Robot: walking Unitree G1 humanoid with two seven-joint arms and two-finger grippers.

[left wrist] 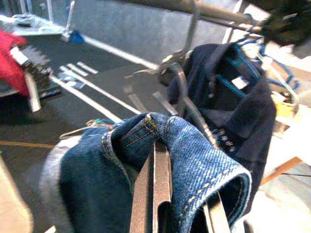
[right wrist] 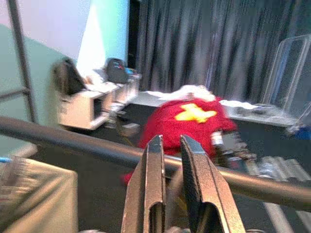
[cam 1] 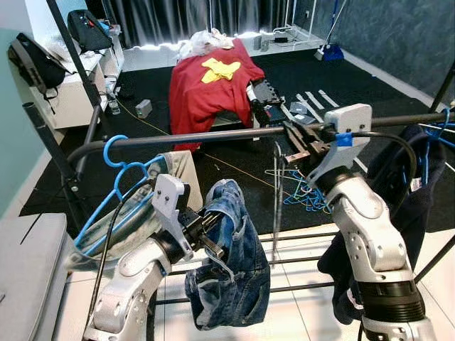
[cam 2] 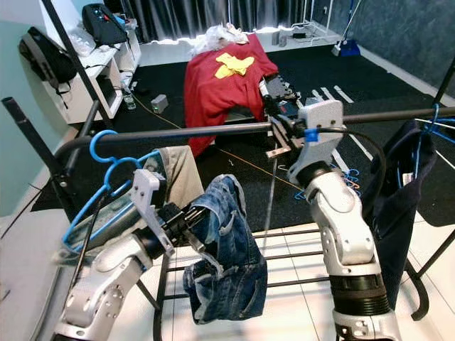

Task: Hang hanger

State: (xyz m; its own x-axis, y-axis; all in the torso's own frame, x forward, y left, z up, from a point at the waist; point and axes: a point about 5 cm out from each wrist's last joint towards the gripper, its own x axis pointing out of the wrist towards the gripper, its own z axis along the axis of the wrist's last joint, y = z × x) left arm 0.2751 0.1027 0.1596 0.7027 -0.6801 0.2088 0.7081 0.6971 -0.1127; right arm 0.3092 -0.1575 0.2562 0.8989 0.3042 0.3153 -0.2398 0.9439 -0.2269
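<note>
The left gripper (cam 1: pixel 212 238) is seen pinching blue jeans (cam 1: pixel 231 263) below the rail (cam 1: pixel 213 136); its wrist view adds a metal hanger (left wrist: pixel 182 87) hooked on the rail beside a navy shirt (left wrist: pixel 233 102). The right gripper (right wrist: pixel 177 160) is held at the rail, fingers slightly apart with nothing between them. One red cloth (cam 1: pixel 210 82) is draped behind, over dark carpet (cam 1: pixel 398 92). A blue hanger (cam 1: pixel 117 181) is hung at the left.

Bright daylight glows along the foot of the dark curtains (cam 1: pixel 206 18) at the top of both eye views, which are sharp. The right wrist view is softly blurred throughout; the left wrist view blurs towards its edges.
</note>
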